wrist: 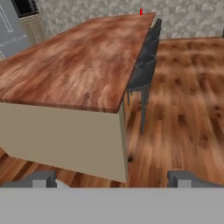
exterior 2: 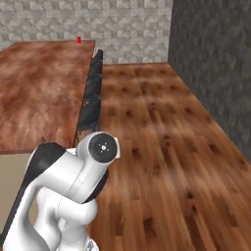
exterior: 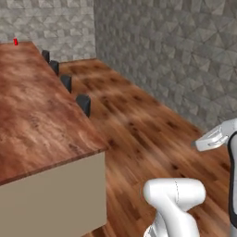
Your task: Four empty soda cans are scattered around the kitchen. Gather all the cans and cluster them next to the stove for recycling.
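Observation:
One small red soda can (exterior: 15, 42) stands upright at the far corner of the long wood-topped island (exterior: 32, 115). The same can (exterior 2: 79, 39) is a tiny red mark at the island's far edge in the right base view, and the can (wrist: 141, 12) sits at the top of the hand view. My gripper (wrist: 111, 180) is open, its dark fingertips (wrist: 43, 178) set wide apart with nothing between them. It hangs well short of the island's near end, far from the can. The stove is out of view.
A row of dark stools (exterior: 84, 104) lines the island's right side; the stools (wrist: 144, 70) tuck under its overhang. Wood floor (exterior 2: 162, 137) runs along the island to grey stone walls (exterior: 176, 51). A dark appliance and cabinets (wrist: 24, 8) lie beyond the island's left side.

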Robot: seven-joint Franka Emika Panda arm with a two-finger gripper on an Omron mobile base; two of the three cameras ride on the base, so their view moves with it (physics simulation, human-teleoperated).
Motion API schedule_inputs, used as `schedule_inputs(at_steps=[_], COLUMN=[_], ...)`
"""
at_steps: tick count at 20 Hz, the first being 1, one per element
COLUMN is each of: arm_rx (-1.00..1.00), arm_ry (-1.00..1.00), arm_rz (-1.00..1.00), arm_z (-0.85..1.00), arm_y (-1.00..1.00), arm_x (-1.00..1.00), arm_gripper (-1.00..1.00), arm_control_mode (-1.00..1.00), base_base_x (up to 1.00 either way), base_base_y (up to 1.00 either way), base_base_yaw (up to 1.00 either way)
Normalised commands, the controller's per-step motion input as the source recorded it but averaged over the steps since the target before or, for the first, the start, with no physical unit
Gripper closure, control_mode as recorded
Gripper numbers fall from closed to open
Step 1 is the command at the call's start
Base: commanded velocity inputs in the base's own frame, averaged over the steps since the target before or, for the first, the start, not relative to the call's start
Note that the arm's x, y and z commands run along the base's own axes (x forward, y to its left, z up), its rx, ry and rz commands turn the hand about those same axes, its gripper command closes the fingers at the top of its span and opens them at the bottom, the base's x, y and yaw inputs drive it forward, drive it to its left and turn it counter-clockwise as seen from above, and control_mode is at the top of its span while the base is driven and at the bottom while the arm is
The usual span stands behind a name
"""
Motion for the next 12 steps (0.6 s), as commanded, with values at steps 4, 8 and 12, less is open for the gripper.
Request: schedule_inputs(at_steps=[4,8,12], arm_rx=[0.0,0.0,0.0], arm_ry=[0.0,0.0,0.0], arm_rz=[0.0,0.0,0.0], arm_z=[0.0,0.0,0.0], arm_y=[0.0,0.0,0.0], arm_x=[0.0,0.0,0.0], arm_gripper=[-1.0,-1.0,-1.0], arm_control_mode=[1.0,1.0,1.0], base_base_x=[0.23,0.21,0.15], base_base_y=[-0.92,-0.98,-0.91], base_base_yaw=[0.01,0.0,0.0])
